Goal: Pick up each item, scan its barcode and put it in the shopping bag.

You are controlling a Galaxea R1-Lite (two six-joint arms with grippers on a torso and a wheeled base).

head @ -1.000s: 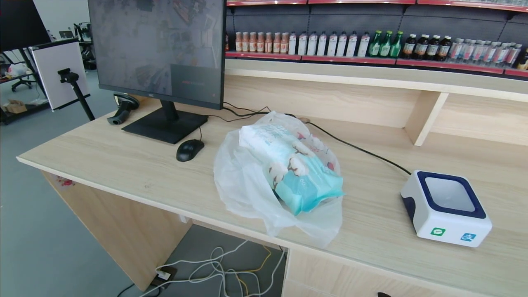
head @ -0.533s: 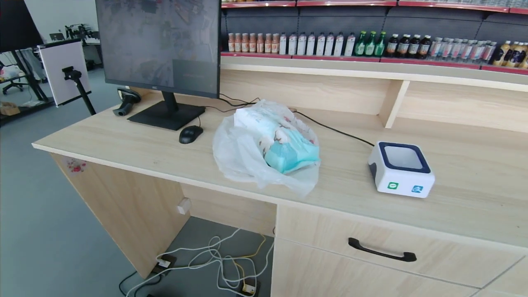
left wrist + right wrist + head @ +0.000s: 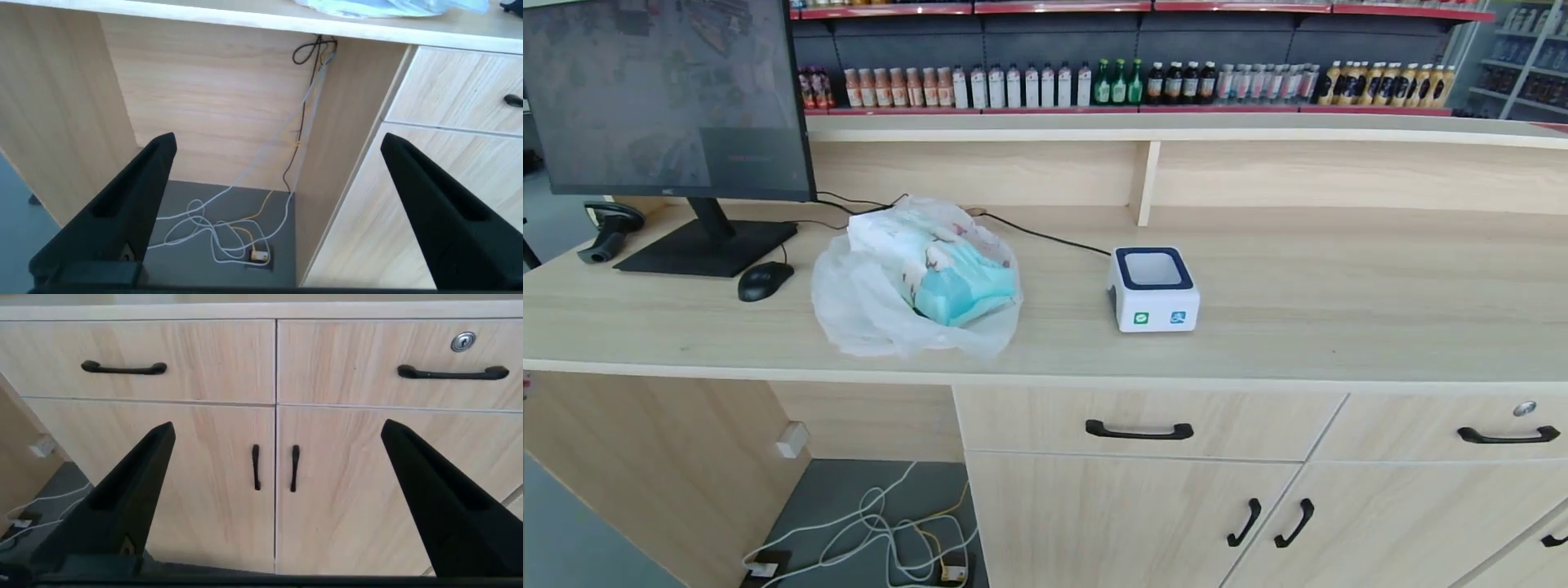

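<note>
We hold both arms low, left gripper (image 3: 278,216) and right gripper (image 3: 276,510) pointing forward, fingers (image 3: 122,216) spread wide.

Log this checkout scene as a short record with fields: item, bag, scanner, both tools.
item: teal-and-white soft pack, lying in the shopping bag
bag: translucent, on the counter between mouse and scanner
scanner: white box, dark-rimmed window, apart from the bag
left tool: open, empty, low before the cables under the counter
right tool: open, empty, low before drawers and cabinet doors
</note>
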